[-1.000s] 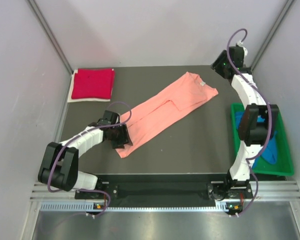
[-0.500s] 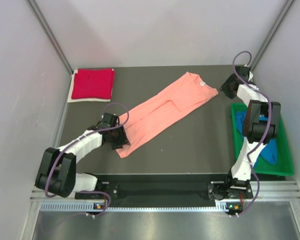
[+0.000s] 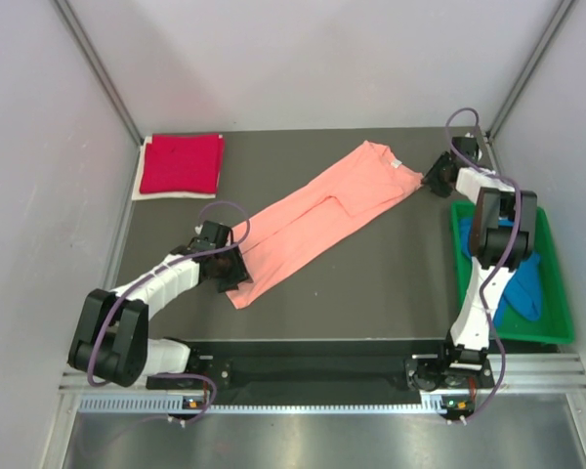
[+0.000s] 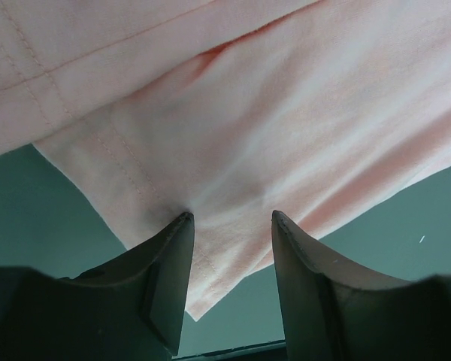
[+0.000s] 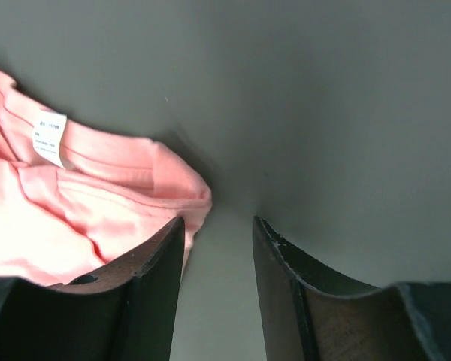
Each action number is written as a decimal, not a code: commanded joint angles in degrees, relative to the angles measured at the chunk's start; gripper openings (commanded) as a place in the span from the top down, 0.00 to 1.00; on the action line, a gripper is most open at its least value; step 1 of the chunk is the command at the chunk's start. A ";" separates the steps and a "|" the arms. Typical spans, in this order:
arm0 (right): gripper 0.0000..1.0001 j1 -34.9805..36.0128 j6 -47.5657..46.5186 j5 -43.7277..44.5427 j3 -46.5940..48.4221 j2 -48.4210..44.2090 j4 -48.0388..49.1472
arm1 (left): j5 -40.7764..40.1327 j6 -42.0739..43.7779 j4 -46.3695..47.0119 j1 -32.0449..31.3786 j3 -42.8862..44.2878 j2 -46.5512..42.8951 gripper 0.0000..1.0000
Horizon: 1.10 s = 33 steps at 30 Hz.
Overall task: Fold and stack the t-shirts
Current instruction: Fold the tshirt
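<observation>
Salmon-pink t-shirt (image 3: 322,217), a long folded strip, lies diagonally on the tabletop (image 3: 371,283) from lower left to upper right of the overhead view. My left gripper (image 4: 229,218), fingers apart, straddles its lower-left hem corner. My right gripper (image 5: 218,222), fingers apart, sits at the collar-end corner. Crimson-red t-shirt (image 3: 181,163) lies folded at upper left. Bright blue t-shirt (image 3: 529,288) lies in the green tray (image 3: 565,318) at right.

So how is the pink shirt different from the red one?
The pink shirt is stretched in a long slanted strip; the red shirt is folded into a square in the far left corner. The left tool and right tool sit at the pink shirt's ends; none is near the red shirt. Both are plain and lie flat.
</observation>
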 commanded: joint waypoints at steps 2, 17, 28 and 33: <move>0.59 0.55 -1.40 -0.95 2.88 2.73 2.95 | -4.49 -0.79 -4.25 0.03 -2.06 -0.49 0.48; 1.00 0.72 -1.84 5.47 9.91 6.16 -1.97 | -0.04 -4.48 -4.69 -1.55 -1.72 -3.56 0.48; 1.00 0.28 -0.78 10.21 20.10 10.74 -4.61 | 7.72 -7.29 -4.52 -2.96 6.73 -8.14 0.44; 1.00 -0.77 -0.70 9.95 30.55 16.53 -7.68 | 6.69 -4.59 -3.46 -3.31 9.18 -4.64 0.43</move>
